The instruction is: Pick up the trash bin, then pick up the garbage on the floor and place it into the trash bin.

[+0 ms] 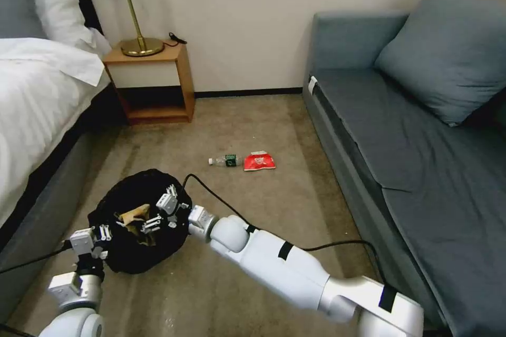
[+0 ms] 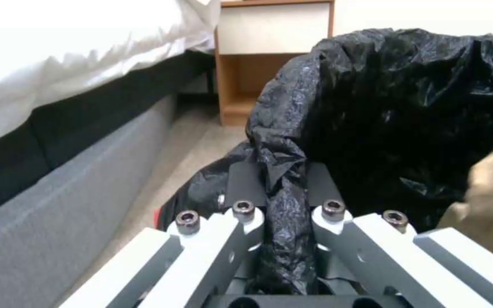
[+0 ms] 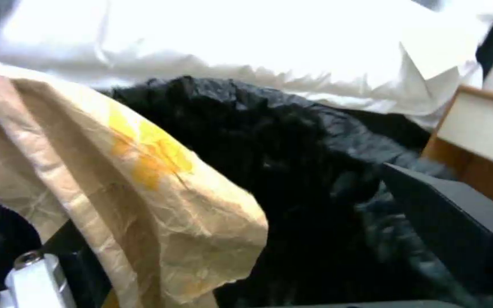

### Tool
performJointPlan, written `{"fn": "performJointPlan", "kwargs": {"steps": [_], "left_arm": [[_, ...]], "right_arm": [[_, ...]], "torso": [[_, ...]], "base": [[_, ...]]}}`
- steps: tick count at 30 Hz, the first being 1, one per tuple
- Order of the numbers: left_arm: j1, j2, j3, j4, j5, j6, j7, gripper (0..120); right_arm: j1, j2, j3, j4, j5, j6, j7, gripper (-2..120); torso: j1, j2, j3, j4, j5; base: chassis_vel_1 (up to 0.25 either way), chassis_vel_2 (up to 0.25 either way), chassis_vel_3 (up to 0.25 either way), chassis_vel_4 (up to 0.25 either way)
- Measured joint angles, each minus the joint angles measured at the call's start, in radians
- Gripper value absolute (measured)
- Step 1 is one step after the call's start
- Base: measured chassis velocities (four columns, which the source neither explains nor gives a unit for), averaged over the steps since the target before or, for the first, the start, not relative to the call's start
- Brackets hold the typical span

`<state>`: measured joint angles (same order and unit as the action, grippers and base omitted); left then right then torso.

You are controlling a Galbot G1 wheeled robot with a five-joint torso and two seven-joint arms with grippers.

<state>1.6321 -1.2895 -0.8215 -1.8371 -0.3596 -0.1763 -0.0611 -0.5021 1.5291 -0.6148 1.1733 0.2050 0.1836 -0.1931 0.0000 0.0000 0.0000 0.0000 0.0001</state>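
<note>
Carpeted floor (image 1: pixel 221 131), bedside. Crinkly black-lined trash bin (image 1: pixel 134 221) pinched in left gripper (image 2: pixel 283 222) jaws; crumpled paper bag (image 3: pixel 115 179) between open right gripper (image 1: pixel 158 213) jaws; bin interior obscured.

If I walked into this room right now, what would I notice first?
Probably the two white robot arms meeting at the trash bin on the carpet: the left gripper pinches the black bag at its rim, and the right gripper hangs open over the opening with a brown paper bag draped against it. Farther off, in the middle of the floor, a red snack packet and a small bottle lie side by side.
</note>
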Motion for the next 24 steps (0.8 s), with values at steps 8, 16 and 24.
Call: {"fn": "performJointPlan", "kwargs": {"steps": [8,16,24], "left_arm": [[0.014,-0.01,0.003,0.013,0.024,-0.003,0.001,5],[0.023,-0.017,0.007,0.013,0.047,-0.002,0.009,5],[0.031,-0.028,0.012,0.009,0.07,-0.001,0.019,5]], "right_arm": [[0.055,-0.03,-0.039,0.005,-0.109,-0.014,-0.01,100],[0.156,-0.038,-0.098,-0.01,-0.17,-0.049,-0.031,100],[0.279,-0.036,-0.194,-0.028,-0.16,-0.108,-0.077,100]], "torso": [[0.0,0.0,0.0,0.0,0.0],[0.0,0.0,0.0,0.0,0.0],[0.0,0.0,0.0,0.0,0.0]], "base": [[0.0,0.0,0.0,0.0],[0.0,0.0,0.0,0.0],[0.0,0.0,0.0,0.0]]}}
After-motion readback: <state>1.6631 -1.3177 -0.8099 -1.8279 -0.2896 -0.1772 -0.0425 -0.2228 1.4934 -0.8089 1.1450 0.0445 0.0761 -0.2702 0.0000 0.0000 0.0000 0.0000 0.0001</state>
